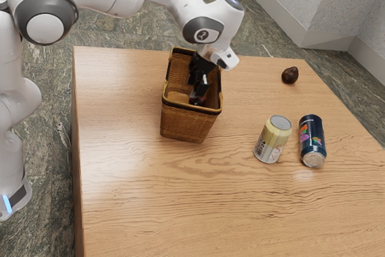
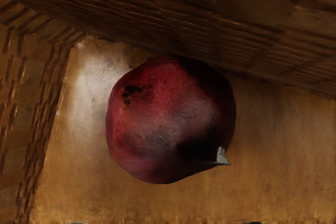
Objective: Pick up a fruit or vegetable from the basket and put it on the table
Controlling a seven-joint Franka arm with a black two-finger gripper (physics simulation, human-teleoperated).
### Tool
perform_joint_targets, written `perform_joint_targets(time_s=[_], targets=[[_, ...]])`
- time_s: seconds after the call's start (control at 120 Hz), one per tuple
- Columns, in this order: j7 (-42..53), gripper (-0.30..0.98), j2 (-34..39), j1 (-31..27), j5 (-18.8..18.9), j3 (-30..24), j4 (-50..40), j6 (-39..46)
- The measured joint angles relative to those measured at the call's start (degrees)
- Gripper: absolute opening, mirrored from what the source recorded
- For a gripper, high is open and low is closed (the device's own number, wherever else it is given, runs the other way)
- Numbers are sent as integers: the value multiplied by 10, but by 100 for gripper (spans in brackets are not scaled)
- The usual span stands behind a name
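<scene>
Dark blue can [image 1: 312, 139]: lies on its side between the basket and the exterior view's right edge of the counter [image 1: 180, 209], silver end toward the near edge. Pale yellow can [image 1: 273, 139]: stands upright just beside it, on the basket's side. Woven basket [image 1: 189, 121]: stands upright toward the far edge, nearer the exterior view's left edge than the right; its walls enclose the working area and limit sideways travel. Brown round fruit [image 1: 290, 75]: rests on the counter near the far corner at the exterior view's right, well apart from the basket.

Gripper [image 1: 195, 91]: lowered through the open top of the basket, its fingers pointing down between the walls. The fingers are spread, with a gap between them; nothing is clamped. Red fruit [image 2: 163, 124]: sits on the basket's floor below the hand, close beside one wall. A small grey pointed piece [image 2: 222, 157] projects at the fruit's side.

Visibility: in the exterior view, the basket's near wall and rim mask the lower interior, and the dark fingers merge with the shadow there. Contact between fingers and red fruit, or between red fruit and wall, cannot be determined.
</scene>
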State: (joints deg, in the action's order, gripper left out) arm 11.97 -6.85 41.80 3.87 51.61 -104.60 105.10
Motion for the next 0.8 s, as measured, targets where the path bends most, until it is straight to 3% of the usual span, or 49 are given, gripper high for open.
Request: perform_joint_targets(time_s=[0.142, 0.342, 0.542, 0.733, 0.8], targets=[[0, 57, 0, 3, -7, -1, -25, 29], [-1, 63, -15, 6, -13, -2, -49, 63], [-4, 32, -22, 6, -14, -2, -56, 83], [-12, 12, -16, 8, 6, 0, -52, 105], [-15, 12, -6, 14, 14, 1, -47, 111]])
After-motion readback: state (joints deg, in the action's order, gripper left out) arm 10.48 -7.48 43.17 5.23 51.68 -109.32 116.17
